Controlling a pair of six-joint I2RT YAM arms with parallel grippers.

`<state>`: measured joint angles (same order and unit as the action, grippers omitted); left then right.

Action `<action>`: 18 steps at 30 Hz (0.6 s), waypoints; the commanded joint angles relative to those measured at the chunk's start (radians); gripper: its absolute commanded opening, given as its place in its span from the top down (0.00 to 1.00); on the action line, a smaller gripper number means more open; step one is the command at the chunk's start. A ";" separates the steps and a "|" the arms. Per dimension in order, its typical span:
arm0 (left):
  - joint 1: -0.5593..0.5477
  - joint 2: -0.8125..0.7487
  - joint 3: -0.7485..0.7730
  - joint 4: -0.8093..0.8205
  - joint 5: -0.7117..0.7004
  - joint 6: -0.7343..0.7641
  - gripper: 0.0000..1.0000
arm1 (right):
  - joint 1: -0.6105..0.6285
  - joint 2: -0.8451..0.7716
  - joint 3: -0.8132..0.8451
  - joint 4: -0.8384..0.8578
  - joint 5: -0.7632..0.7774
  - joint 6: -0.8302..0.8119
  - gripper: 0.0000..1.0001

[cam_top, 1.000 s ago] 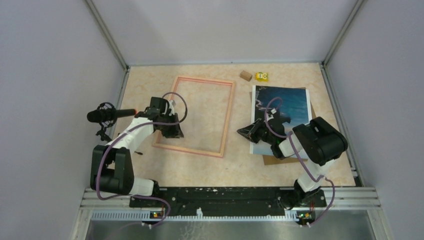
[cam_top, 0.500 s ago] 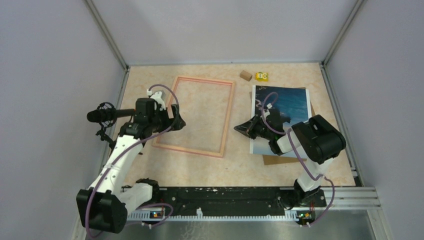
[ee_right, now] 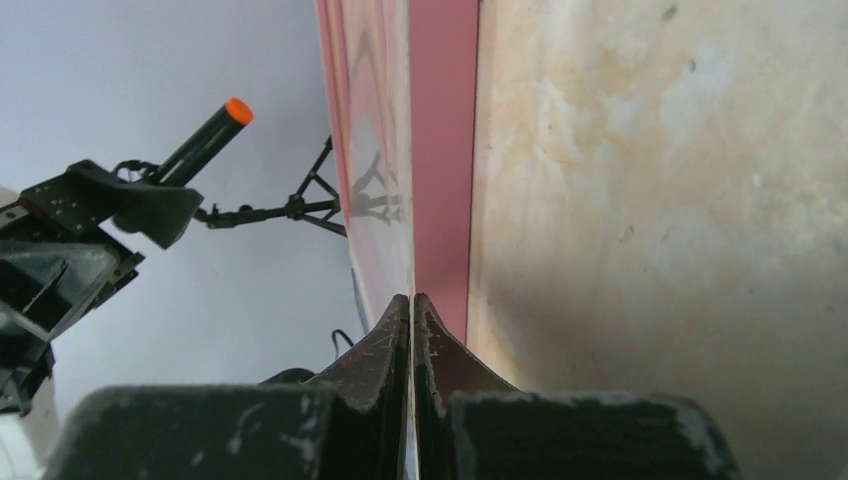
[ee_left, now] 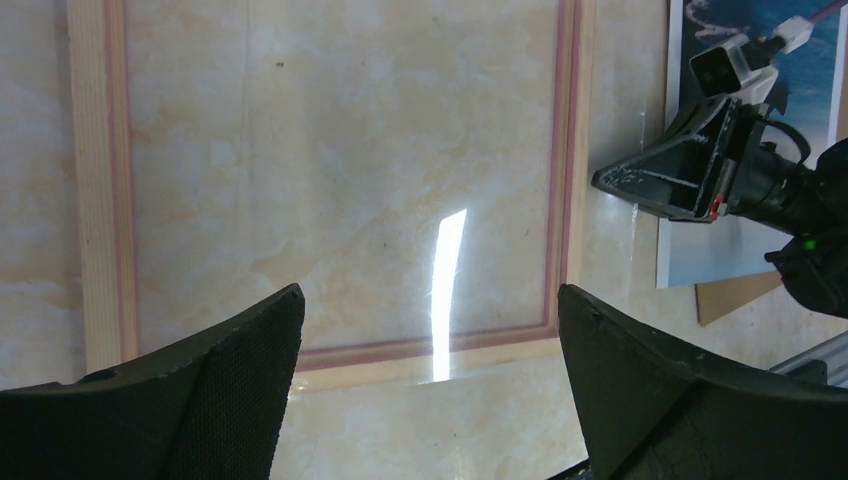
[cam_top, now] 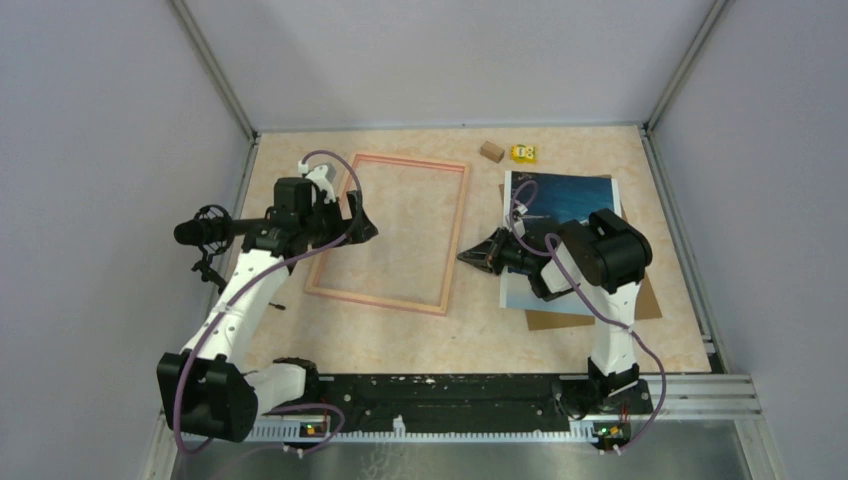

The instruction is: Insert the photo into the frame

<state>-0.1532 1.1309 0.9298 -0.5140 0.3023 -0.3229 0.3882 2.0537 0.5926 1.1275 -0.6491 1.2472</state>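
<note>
The left claw (ee_left: 430,300) is spread wide above the frame (cam_top: 410,158) — the right claw (ee_right: 412,300) is pinched shut, empty, between frame and photo (cam_top: 570,195) on the tabletop (cam_top: 400,330).

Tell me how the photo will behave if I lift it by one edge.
The photo looks like a thin sheet, so it will probably flop and sag. It lies flat on a brown board, so its edge may be hard to catch and a push may slide it.
</note>
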 commanded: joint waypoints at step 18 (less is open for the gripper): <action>0.027 0.380 0.411 0.132 -0.074 -0.125 0.02 | -0.028 -0.013 0.084 0.041 0.013 -0.089 0.80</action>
<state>-0.1455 1.4681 1.2648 -0.4191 0.2516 -0.4259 0.3634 2.0369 0.6384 1.1255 -0.6838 1.1709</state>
